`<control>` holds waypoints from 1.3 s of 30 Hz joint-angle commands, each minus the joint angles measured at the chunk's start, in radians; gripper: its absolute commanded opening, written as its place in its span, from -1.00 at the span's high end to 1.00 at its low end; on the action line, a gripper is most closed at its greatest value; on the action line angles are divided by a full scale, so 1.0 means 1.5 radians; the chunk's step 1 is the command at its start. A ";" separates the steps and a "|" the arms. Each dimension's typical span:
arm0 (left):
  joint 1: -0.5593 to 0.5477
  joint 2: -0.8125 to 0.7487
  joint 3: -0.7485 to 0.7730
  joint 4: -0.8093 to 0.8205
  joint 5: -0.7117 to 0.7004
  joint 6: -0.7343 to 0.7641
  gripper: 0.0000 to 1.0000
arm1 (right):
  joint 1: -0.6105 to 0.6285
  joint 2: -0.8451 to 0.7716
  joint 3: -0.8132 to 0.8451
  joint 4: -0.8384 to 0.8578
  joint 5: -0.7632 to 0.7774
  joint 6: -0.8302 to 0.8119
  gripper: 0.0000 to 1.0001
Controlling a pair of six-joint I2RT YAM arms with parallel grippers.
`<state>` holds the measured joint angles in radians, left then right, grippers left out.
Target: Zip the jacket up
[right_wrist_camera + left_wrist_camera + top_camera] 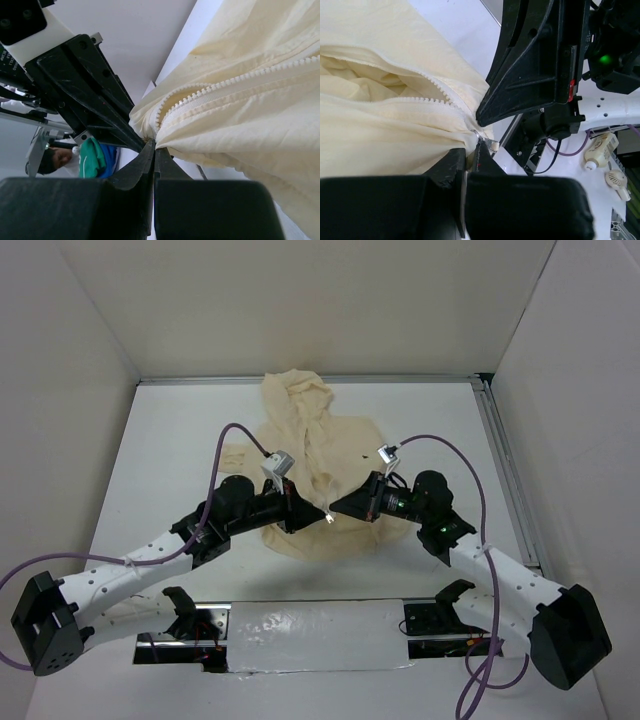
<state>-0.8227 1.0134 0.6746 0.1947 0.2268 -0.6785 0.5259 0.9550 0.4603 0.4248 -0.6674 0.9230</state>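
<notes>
While the jacket (345, 450) lay spread on the table (170, 460), hood toward the far edge, the left gripper (303, 517) and right gripper (338, 508) met at its lower hem. Both jaws were closed tight, pinching fabric at the zipper (240, 80) base.

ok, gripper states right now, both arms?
Left gripper: shut on the jacket, at the zipper's lower end.
Right gripper: shut on the jacket's edge beside the zipper teeth.

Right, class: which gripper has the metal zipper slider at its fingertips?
The left gripper: the slider glints at its closed tips; the right gripper pinches only cream jacket fabric.
</notes>
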 commanded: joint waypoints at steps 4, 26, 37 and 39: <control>-0.004 -0.021 -0.002 0.060 0.058 0.036 1.00 | 0.005 -0.031 0.008 0.085 0.036 0.015 1.00; -0.004 -0.044 -0.027 0.025 0.116 0.049 1.00 | -0.019 -0.031 0.028 0.093 -0.008 0.016 1.00; -0.003 -0.030 0.016 0.010 0.048 0.046 1.00 | 0.029 -0.048 0.073 -0.133 -0.017 -0.124 0.48; -0.003 -0.030 0.016 0.009 0.052 0.043 1.00 | 0.033 -0.037 0.078 -0.144 -0.030 -0.133 0.44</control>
<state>-0.8219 0.9661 0.6491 0.1688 0.2996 -0.6098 0.5613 0.8997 0.5373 0.2588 -0.6735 0.7792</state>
